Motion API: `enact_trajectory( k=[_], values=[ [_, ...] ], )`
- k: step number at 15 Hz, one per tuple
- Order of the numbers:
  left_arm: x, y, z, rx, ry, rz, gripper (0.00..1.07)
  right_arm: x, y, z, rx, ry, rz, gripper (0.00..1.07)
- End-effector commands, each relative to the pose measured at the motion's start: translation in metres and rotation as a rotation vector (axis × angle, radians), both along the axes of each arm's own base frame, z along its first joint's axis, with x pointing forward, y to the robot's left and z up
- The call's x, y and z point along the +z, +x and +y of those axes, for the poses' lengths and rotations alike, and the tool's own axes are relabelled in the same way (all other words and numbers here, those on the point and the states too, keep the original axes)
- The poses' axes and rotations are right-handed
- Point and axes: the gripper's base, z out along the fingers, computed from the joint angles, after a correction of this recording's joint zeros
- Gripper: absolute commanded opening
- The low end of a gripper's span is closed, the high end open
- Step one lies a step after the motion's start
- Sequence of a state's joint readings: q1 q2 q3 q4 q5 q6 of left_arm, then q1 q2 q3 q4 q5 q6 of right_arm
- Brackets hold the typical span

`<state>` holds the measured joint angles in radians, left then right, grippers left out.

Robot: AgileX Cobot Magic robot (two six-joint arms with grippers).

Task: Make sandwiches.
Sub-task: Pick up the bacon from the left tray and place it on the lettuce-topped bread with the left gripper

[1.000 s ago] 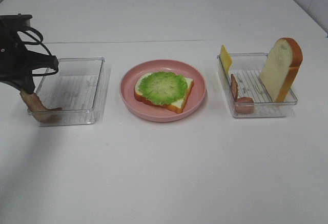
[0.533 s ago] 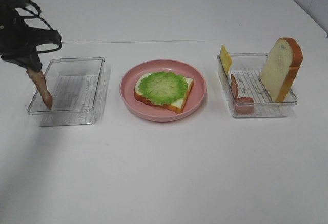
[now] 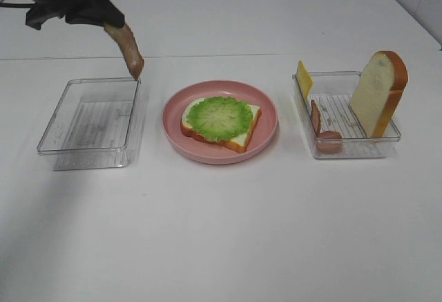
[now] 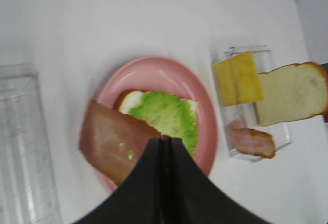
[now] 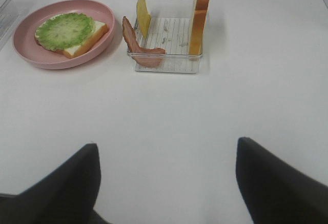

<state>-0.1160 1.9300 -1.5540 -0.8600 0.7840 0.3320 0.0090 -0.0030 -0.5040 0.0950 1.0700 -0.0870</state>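
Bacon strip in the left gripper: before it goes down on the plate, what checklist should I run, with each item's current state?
1. Left gripper shut on the bacon strip: ok.
2. Strip out of the left tray: ok.
3. Lettuce lies flat on the bread slice on the plate: ok.
4. Strip over the lettuce: not ok; it hangs near the tray's far corner, short of the plate.
5. Right gripper open, away from the plate: ok.
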Motion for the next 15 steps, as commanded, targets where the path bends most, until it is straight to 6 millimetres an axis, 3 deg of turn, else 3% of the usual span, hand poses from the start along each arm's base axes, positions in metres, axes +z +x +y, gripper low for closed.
enact_trajectory(
  k=[1, 4, 9, 11, 15],
  values=[
    [-0.002, 0.01, -0.028, -0.078, -0.123, -0.001, 0.0, 0.0, -0.002, 0.0, -0.003, 0.0, -0.024, 0.71],
    [-0.008, 0.023, -0.064, -0.156, -0.201, 0.012, 0.0, 0.0, -0.002, 0.0, -0.003, 0.0, -0.024, 0.71],
    [-0.042, 0.036, -0.129, -0.291, -0.307, 0.091, 0.0, 0.0, -0.002, 0.0, -0.003, 0.0, -0.024, 0.71],
    [-0.075, 0.035, -0.145, -0.317, -0.308, 0.17, 0.0, 0.0, -0.002, 0.0, -0.003, 0.0, -0.024, 0.71],
    [-0.103, 0.037, -0.147, -0.314, -0.282, 0.224, 0.0, 0.0, -0.002, 0.0, -0.003, 0.0, -0.024, 0.71]
  ],
)
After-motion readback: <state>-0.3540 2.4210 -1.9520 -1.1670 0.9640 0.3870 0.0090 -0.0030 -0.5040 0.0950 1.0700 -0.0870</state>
